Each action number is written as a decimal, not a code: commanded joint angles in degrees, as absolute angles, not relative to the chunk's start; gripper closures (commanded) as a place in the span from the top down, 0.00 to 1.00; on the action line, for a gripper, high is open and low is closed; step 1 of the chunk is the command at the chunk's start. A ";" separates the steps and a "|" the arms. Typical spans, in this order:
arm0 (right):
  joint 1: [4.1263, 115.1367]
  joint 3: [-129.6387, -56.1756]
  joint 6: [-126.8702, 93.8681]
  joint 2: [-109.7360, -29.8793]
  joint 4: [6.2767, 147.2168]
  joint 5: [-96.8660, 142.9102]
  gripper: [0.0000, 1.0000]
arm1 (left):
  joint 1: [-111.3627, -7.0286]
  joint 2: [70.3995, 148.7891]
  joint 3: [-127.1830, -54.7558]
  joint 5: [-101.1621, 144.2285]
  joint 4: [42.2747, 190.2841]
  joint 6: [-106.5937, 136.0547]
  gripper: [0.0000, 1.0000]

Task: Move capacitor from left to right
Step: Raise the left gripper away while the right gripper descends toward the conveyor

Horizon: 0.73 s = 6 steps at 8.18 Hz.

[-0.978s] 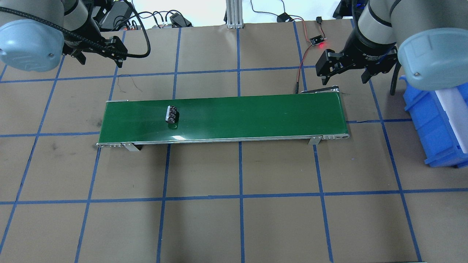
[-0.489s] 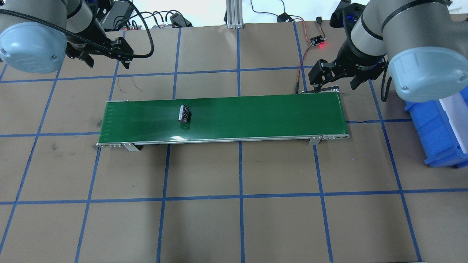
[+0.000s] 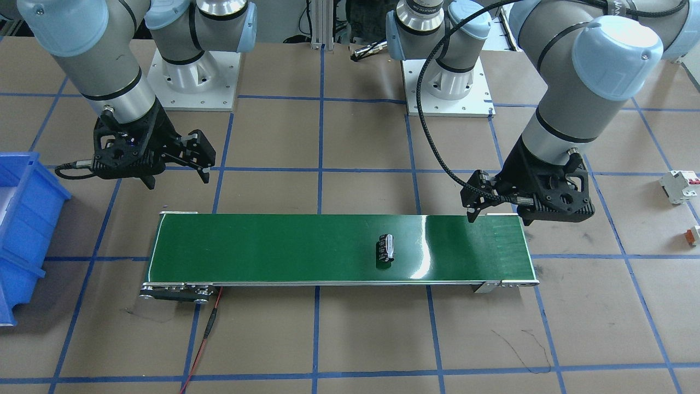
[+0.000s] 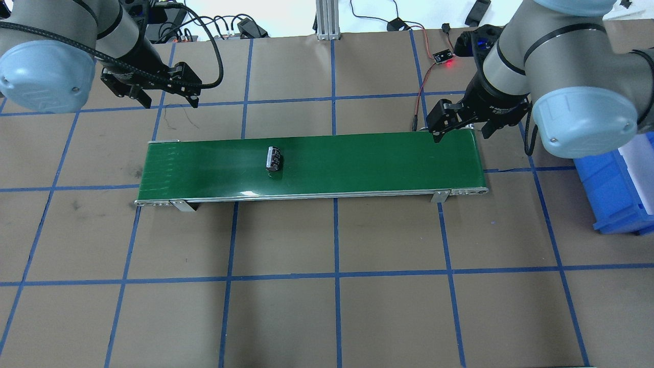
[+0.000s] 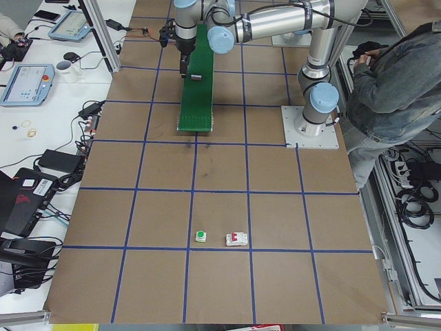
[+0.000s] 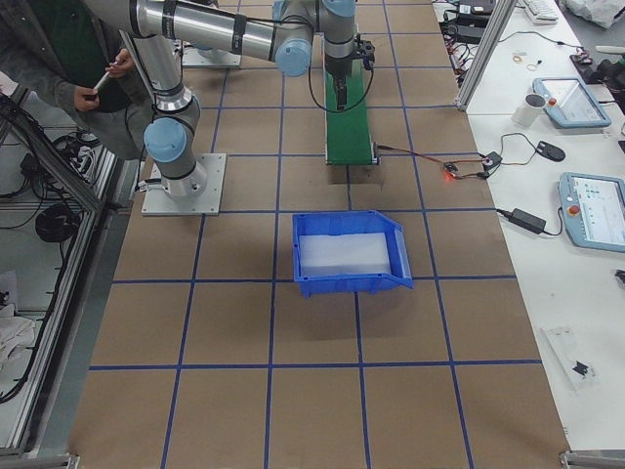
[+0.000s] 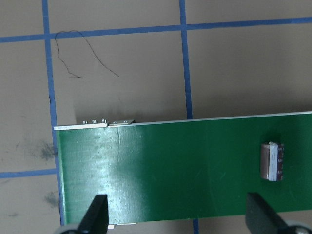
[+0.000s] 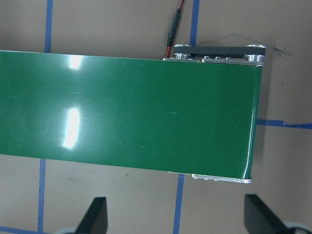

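The capacitor (image 4: 274, 158), a stubby black cylinder with pale stripes, lies on its side on the green conveyor belt (image 4: 368, 163), left of the belt's middle. It also shows in the front view (image 3: 386, 248) and at the right of the left wrist view (image 7: 273, 162). My left gripper (image 4: 171, 102) is open and empty, hovering behind the belt's left end. My right gripper (image 4: 460, 136) is open and empty at the back edge of the belt's right end. The right wrist view shows only the bare belt (image 8: 146, 112).
A blue bin (image 4: 613, 189) stands right of the belt. A small sensor board with a red light (image 4: 443, 57) and its cable lie behind the belt's right end. A white block with a red tab (image 3: 680, 186) and a tiny orange piece (image 3: 693, 234) lie far left.
The capacitor has travelled to the right along the belt. My left gripper has moved right and nearer the belt. My right gripper has moved left over the belt's back right corner.
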State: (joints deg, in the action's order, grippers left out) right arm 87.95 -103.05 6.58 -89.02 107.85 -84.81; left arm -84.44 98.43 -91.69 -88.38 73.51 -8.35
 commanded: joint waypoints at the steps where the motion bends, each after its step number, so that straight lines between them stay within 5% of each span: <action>1: 87.98 -105.38 7.29 -85.97 112.83 -79.39 0.99 | -84.81 95.46 -92.29 -88.07 82.56 -8.17 1.00; 6: 87.98 -105.38 6.59 -83.24 115.58 -73.04 0.99 | -84.81 95.10 -92.46 -88.24 83.50 -6.94 1.00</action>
